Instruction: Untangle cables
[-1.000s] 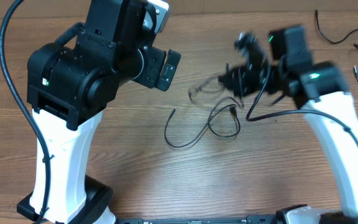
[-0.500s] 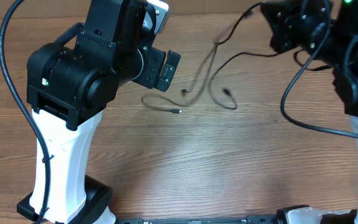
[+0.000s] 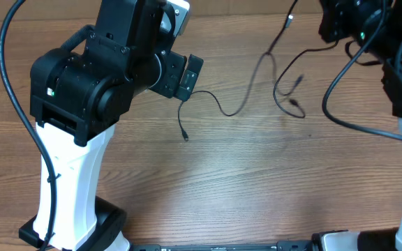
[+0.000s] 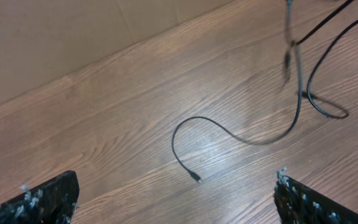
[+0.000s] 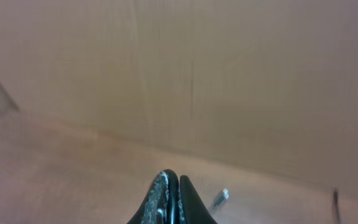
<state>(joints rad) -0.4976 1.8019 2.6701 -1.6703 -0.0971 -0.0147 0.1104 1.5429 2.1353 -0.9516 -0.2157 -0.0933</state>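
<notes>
The cables [image 3: 232, 113] are thin black cords strung from the top right down to the table's middle. One plug end [image 3: 184, 137] lies on the wood below my left gripper [image 3: 187, 78], and a small loop [image 3: 285, 101] hangs further right. In the left wrist view the same strand [image 4: 241, 138] curves to a plug [image 4: 196, 178] ahead of the left gripper [image 4: 176, 208], which stands wide open and holds nothing. My right gripper [image 5: 173, 180] is raised high, its fingers pressed together on the cables. A plug [image 5: 221, 197] dangles beside it. In the overhead view that gripper's fingers are out of the frame.
A thick black arm wire [image 3: 340, 104] loops down beside the right arm. The left arm's white base [image 3: 68, 195] takes up the left side of the table. A brown cardboard wall [image 4: 73, 37] runs along the table's far edge.
The right arm has lifted up and to the right with the cables, pulling the tangle out into a long strand. The free plug end has dragged left under the left gripper. The left arm has stayed still.
</notes>
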